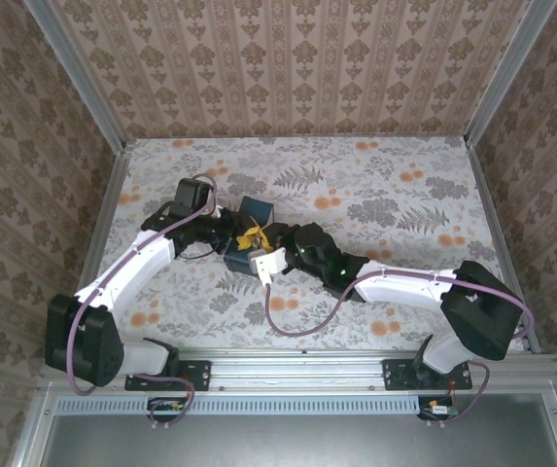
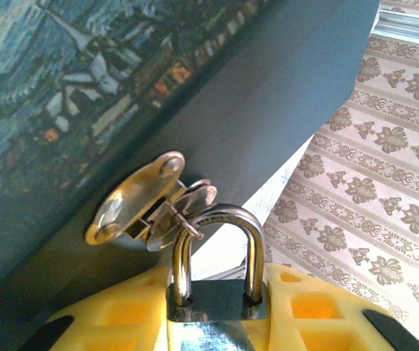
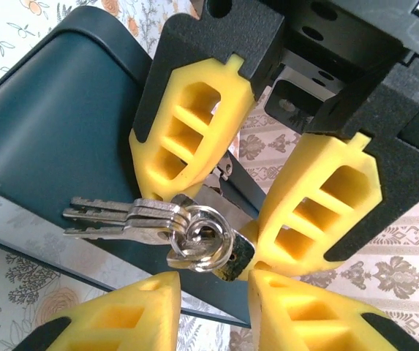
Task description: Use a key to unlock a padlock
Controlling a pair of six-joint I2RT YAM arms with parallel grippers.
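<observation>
Yellow ribbed fingers of the left gripper point(image 2: 215, 289) are clamped on the body of the small silvery-grey metal padlock point(image 2: 210, 325). They hold it clear of the floral-patterned tabletop point(image 1: 404, 195), with its thin steel shackle point(image 2: 249, 241) pointing to 12 o'clock in the left wrist view and both legs seated in the body. That grip looks meant to steady the lock so the other arm can work on it. A bunch of flat silvery keys point(image 3: 110, 214) hangs from a small split ring point(image 3: 208, 238) that looks threaded on a key at the keyway end of the lock. In the right wrist view the keys fan toward 9 o'clock from the ring, across the side of the dark blue box with the painted lid point(image 3: 55, 124). The right gripper point(image 3: 215, 292) faces the left one nose to nose, its fingertips at 6 o'clock of the ring with a gap between them; whether they pinch anything cannot be told. In the overhead view the box sits beneath the meeting grippers, with the left arm reaching in from 8 o'clock and the right from 4 o'clock. By this, the lock is not yet opened; one key is already in the keyway and must be turned.
</observation>
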